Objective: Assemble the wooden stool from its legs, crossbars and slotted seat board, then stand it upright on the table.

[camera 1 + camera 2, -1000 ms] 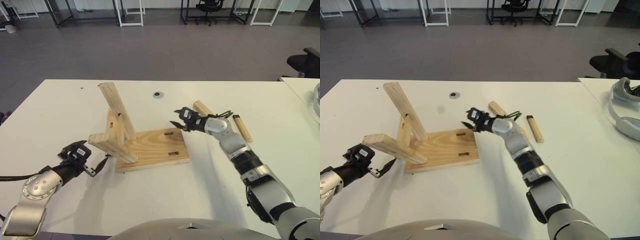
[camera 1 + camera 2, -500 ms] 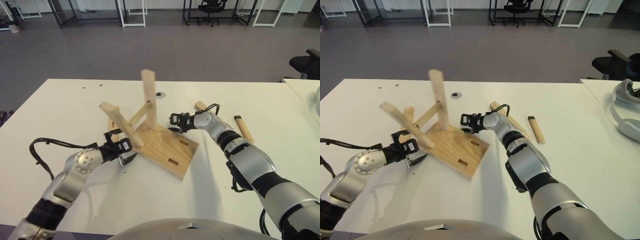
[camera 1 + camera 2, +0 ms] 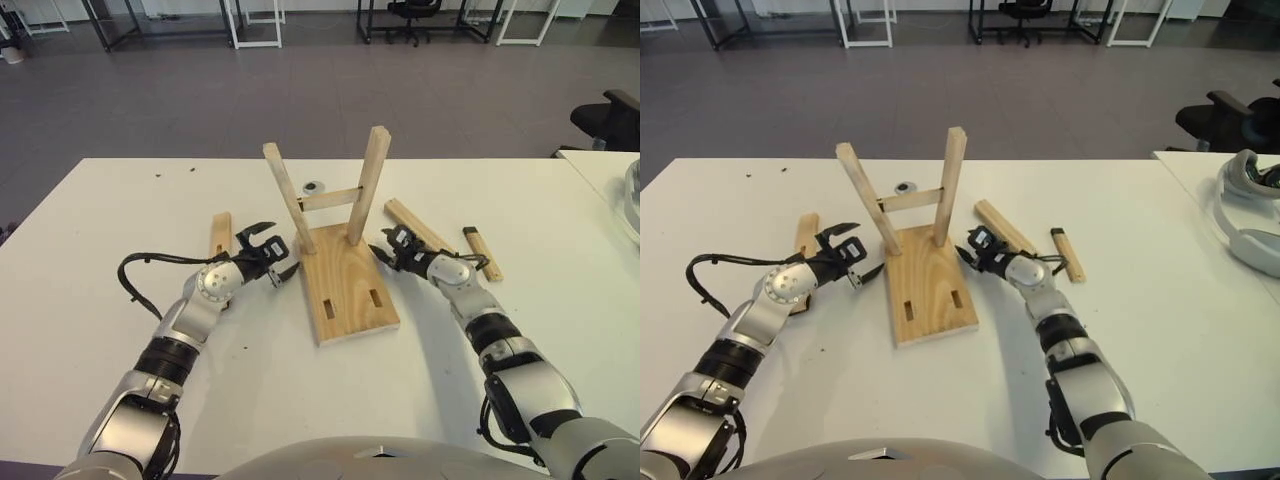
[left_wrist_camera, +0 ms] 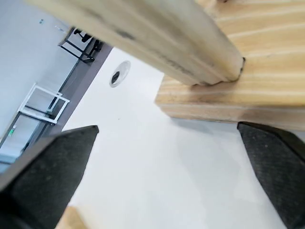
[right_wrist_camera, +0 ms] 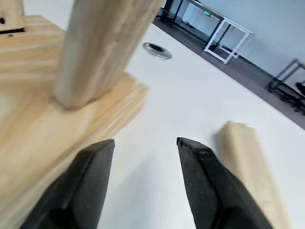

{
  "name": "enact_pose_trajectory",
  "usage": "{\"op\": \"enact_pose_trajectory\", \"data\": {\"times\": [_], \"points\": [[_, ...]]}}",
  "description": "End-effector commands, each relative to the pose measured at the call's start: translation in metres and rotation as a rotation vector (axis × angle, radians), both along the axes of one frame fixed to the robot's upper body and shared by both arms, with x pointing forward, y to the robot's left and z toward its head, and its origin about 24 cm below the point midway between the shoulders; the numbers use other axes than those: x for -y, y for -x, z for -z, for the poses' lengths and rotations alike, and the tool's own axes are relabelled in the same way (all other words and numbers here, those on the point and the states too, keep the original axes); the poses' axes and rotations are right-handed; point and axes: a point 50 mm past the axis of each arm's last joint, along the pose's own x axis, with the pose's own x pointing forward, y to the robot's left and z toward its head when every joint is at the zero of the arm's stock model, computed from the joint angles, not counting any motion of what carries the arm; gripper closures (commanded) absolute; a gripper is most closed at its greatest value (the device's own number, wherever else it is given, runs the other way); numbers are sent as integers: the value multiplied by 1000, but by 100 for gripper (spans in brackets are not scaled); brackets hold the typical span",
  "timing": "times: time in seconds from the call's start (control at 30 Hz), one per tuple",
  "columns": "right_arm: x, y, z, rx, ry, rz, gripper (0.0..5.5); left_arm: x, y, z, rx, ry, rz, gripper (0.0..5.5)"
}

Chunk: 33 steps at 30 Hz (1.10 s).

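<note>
- Slotted seat board point(image 3: 350, 285) lay flat mid-table with its short end facing the near edge. Left leg point(image 3: 283, 190), right leg point(image 3: 368, 185) and crossbar point(image 3: 328, 199) stood plugged in at its far end. The near slots point(image 3: 326, 310) were empty.
- Within the last second the board swung round and settled flat, and the leg pair went from leaning left to upright.
- Left gripper point(image 3: 278, 250) had come up from the near-left corner to the left leg's base, fingers wide apart and empty.
- Right gripper point(image 3: 383, 253) sat at the right leg's base, parted less and empty.
- Likely half built: loose leg point(image 3: 415, 222), short bar point(image 3: 483, 254) and another piece point(image 3: 219, 233) waited on the table.
- No writing was legible.
</note>
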Motion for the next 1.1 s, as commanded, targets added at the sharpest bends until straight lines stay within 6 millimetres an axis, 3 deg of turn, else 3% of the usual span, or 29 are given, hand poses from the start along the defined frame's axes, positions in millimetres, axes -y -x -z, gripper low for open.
{"op": "enact_pose_trajectory", "data": {"times": [0.03, 0.13, 0.27, 0.43, 0.67, 0.87, 0.93, 0.97, 1.0, 1.07, 1.1], "points": [[80, 11, -17, 9, -134, 346, 303, -28, 18, -53, 214, 477, -313, 12], [105, 30, 2, -123, -149, 427, 303, -43, 41, -54, 229, 677, -466, 12], [121, 38, 11, -197, -162, 499, 303, -39, 60, -39, 162, 677, -517, 12], [128, 39, 11, -214, -137, 514, 303, -26, 63, -33, 133, 650, -494, 12], [137, 55, 43, -393, -117, 581, 303, -32, 62, -36, 130, 663, -505, 12], [136, 65, 54, -457, -86, 557, 414, -29, 64, -53, 136, 700, -460, 10], [136, 69, 58, -484, -53, 540, 419, -29, 63, -67, 138, 764, -422, 10], [134, 65, 54, -452, -51, 535, 419, -30, 62, -78, 141, 830, -389, 10], [130, 52, 34, -335, -62, 510, 419, -28, 59, -94, 146, 925, -332, 10], [101, 15, -46, 70, -86, 364, 419, -19, 54, -128, 122, 1156, -165, 10], [84, 6, -81, 217, -99, 292, 419, -10, 52, -145, 88, 1269, -47, 10]]}}
